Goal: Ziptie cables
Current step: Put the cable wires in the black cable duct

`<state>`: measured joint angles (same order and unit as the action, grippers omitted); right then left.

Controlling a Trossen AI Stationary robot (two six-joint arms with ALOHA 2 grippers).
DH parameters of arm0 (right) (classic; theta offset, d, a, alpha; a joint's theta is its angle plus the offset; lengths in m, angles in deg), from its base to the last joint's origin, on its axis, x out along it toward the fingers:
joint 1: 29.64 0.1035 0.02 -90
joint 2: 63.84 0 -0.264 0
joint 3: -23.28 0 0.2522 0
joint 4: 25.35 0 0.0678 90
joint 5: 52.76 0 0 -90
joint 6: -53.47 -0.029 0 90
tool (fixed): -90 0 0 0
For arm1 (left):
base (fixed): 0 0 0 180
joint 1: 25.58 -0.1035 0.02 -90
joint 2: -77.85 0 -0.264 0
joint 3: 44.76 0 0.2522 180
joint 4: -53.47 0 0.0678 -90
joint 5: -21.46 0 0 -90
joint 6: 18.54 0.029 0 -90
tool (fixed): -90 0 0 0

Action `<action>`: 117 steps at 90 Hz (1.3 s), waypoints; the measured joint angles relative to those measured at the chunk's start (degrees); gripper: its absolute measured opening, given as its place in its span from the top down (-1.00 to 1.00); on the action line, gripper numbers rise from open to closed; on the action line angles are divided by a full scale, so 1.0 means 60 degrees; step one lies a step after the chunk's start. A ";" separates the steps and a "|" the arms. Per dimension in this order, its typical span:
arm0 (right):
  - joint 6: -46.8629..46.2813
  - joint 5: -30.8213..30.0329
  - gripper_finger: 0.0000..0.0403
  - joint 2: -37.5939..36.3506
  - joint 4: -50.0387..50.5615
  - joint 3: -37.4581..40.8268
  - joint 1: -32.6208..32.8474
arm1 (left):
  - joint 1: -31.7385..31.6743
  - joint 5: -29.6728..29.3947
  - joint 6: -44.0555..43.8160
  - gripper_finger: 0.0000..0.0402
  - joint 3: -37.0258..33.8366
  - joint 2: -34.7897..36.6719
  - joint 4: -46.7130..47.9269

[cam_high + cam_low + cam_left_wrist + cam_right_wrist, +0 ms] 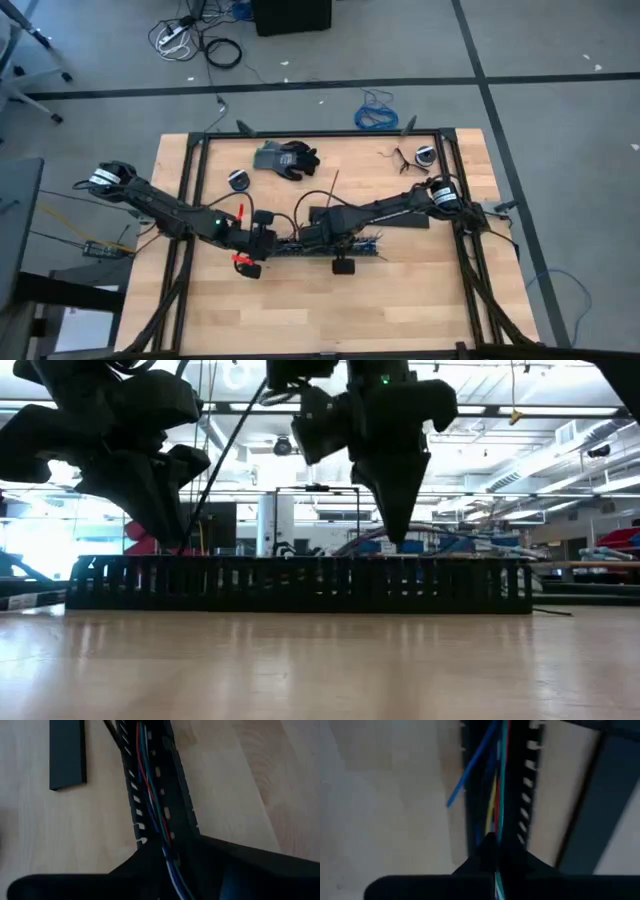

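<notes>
Both arms meet over a slotted black channel lying along the middle of the table [420,310]. Left to right: the left gripper [262,238] stands at the channel's left end, and whether its fingers are parted or closed cannot be told; the channel [300,582] holds the cables [152,790], thin red, blue and green wires laid lengthwise inside it; the right gripper [312,236], wrist pitched steeply downward, appears pinched on the bundle, with one blue wire [470,767] straying over the channel wall. Judged from this, the wires are gathered and a black tie is visible at them, its long tail sticking up. A glove [287,158] lies well apart at the far edge.
</notes>
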<state>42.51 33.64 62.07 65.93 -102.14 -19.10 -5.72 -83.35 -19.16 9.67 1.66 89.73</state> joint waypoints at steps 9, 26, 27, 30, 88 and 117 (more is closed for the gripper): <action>-0.0185 -0.0026 0.98 0.0000 0.0210 -0.0139 0.0000 | 0.0000 -0.0007 -0.0004 0.57 -0.0004 0.0000 0.0103; -0.0244 0.0936 0.96 0.0002 -0.0034 0.0105 -0.0025 | 0.0001 -0.0011 -0.0007 0.57 -0.0004 0.0000 0.0188; -0.0244 0.0959 0.95 0.0004 -0.0067 0.0123 -0.0025 | 0.0000 -0.0012 -0.0009 0.57 -0.0004 0.0000 0.0189; -0.0244 0.0964 0.92 0.0011 -0.0147 0.0167 -0.0026 | 0.0000 -0.0012 -0.0016 0.57 -0.0004 0.0000 0.0189; -0.0635 -0.2239 0.37 0.0006 0.2160 0.0251 -0.0153 | 0.0000 -0.0011 -0.0226 0.57 -0.0004 0.0000 0.0219; 0.0042 -0.1650 0.94 0.0029 0.2077 0.0447 -0.0855 | 0.0011 -0.0004 -0.0474 0.57 -0.0004 0.0000 0.0300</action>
<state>42.76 23.74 62.24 78.39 -99.46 -24.23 -5.66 -83.38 -22.01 9.64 1.66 91.53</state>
